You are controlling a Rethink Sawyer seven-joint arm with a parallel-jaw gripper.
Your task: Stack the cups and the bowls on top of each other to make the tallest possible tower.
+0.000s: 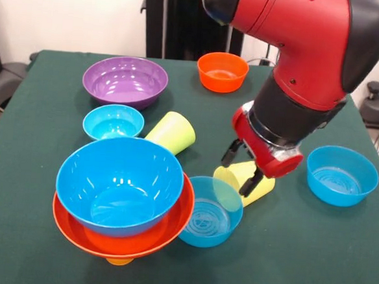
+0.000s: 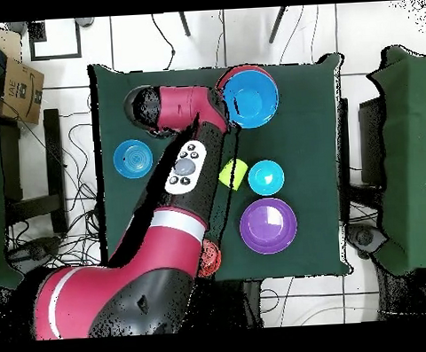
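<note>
The tower stands at the front left: a big blue bowl (image 1: 118, 182) (image 2: 251, 97) nested in a wider orange bowl (image 1: 121, 235) (image 2: 236, 73) over an orange cup (image 1: 119, 261). A pale yellow cup (image 1: 264, 189) lies on its side in the middle of the table. My gripper (image 1: 241, 169) is low over it, open, with one finger on each side of the cup near its rim. A lime green cup (image 1: 172, 133) (image 2: 233, 173) lies on its side behind the tower. In the overhead view my arm hides the gripper and the yellow cup.
A medium blue bowl (image 1: 207, 211) touches the tower's right side. Another medium blue bowl (image 1: 341, 175) (image 2: 132, 158) sits at the right. Behind are a small blue bowl (image 1: 113, 122) (image 2: 266, 177), a purple bowl (image 1: 125, 80) (image 2: 268, 225) and a small orange bowl (image 1: 222, 71) (image 2: 210, 254).
</note>
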